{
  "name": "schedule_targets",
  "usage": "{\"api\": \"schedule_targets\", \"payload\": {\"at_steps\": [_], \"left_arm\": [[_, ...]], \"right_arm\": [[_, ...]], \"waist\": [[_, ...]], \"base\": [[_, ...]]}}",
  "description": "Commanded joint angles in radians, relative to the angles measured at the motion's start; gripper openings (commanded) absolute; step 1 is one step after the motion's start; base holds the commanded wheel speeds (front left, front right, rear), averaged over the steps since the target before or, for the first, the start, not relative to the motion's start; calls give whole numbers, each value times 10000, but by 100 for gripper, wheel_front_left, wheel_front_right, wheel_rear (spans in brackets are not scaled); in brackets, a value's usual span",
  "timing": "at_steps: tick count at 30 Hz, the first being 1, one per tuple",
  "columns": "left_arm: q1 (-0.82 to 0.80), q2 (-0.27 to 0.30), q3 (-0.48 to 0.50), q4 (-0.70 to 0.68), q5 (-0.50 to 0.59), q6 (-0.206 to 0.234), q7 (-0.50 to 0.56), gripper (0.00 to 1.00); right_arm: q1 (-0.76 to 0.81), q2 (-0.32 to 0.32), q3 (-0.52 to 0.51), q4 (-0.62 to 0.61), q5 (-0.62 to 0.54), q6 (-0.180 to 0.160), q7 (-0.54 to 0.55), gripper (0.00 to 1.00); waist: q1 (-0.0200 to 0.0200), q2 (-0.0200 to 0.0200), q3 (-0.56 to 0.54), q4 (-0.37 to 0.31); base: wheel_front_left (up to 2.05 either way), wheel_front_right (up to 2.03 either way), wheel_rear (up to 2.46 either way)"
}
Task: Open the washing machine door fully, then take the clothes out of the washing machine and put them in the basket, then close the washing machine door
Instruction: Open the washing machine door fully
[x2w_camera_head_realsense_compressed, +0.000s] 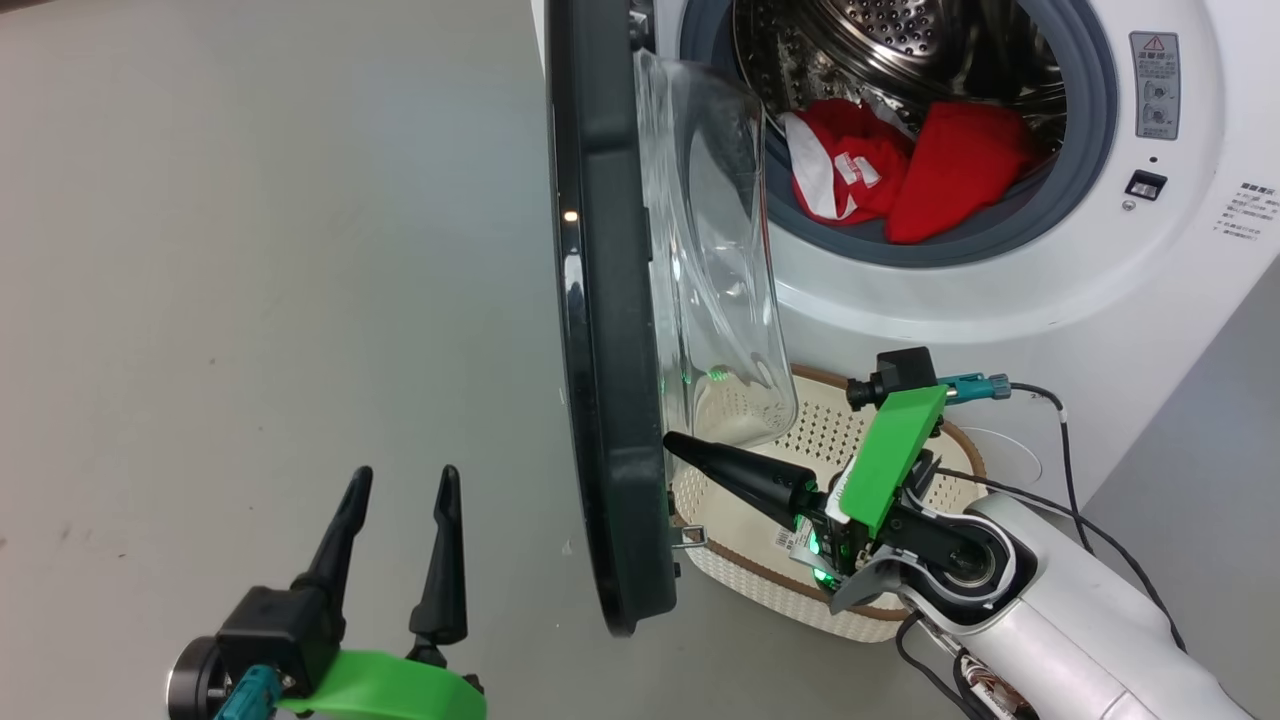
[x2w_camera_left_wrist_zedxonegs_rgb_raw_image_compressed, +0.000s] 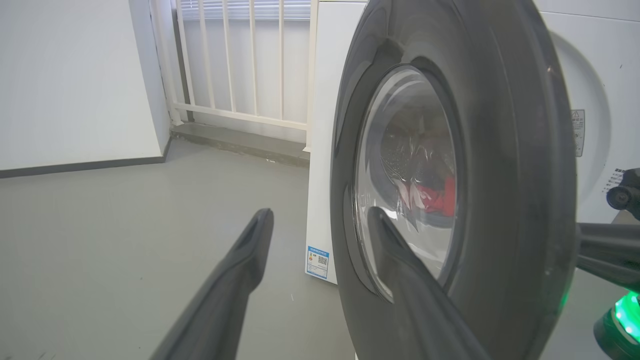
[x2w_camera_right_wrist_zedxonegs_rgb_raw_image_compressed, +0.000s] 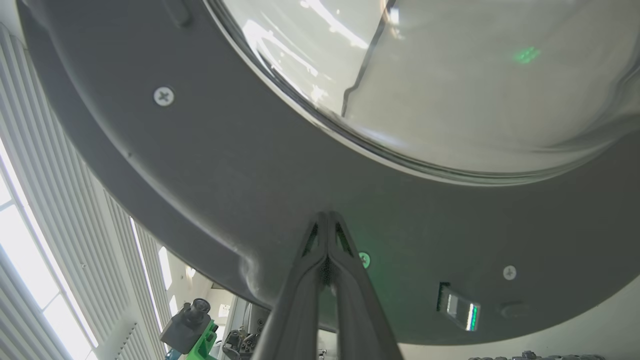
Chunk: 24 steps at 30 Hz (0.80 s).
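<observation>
The washing machine (x2w_camera_head_realsense_compressed: 1000, 300) stands at the upper right with its drum exposed. The washing machine door (x2w_camera_head_realsense_compressed: 600, 300) is swung out edge-on, its clear glass bowl (x2w_camera_head_realsense_compressed: 710, 250) facing the drum. Red clothes (x2w_camera_head_realsense_compressed: 940, 170) with white parts lie in the drum's lower front. The cream basket (x2w_camera_head_realsense_compressed: 770, 590) sits on the floor below the door. My right gripper (x2w_camera_head_realsense_compressed: 672, 442) is shut with nothing in it, tips against the door's inner frame (x2w_camera_right_wrist_zedxonegs_rgb_raw_image_compressed: 200, 175) just below the glass (x2w_camera_right_wrist_zedxonegs_rgb_raw_image_compressed: 450, 75). My left gripper (x2w_camera_head_realsense_compressed: 402, 482) hangs open, left of the door's black outer face (x2w_camera_left_wrist_zedxonegs_rgb_raw_image_compressed: 505, 150).
Grey floor (x2w_camera_head_realsense_compressed: 250, 250) spreads to the left of the door. A white barred railing (x2w_camera_left_wrist_zedxonegs_rgb_raw_image_compressed: 240, 60) and a white wall (x2w_camera_left_wrist_zedxonegs_rgb_raw_image_compressed: 75, 75) stand behind the machine's side. My right arm's cables (x2w_camera_head_realsense_compressed: 1065, 450) loop over the basket's right end.
</observation>
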Motion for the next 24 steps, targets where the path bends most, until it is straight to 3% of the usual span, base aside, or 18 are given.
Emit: {"api": "schedule_targets", "payload": {"at_steps": [1,13,20,24], "left_arm": [[-70,192,396,-315,-56,77,-86,100],[-41,148,397,-333,-172,148,-212,100],[-89,23,473,-293,-368,97,-503,100],[-127,-18,502,-258,-411,102,-622,100]], "right_arm": [[-357,69,273,-375,203,71,-120,0],[-1148,-918,2111,-1069,1564,71,-1379,0],[-1639,-1745,3202,-1367,973,71,-3191,0],[-2028,-2163,4085,-1078,-223,71,-4580,24]], "waist": [[0,0,34,12],[0,0,141,43],[0,0,97,14],[0,0,48,-2]], "base": [[0,0,0],[0,0,0],[0,0,0],[0,0,0]]}}
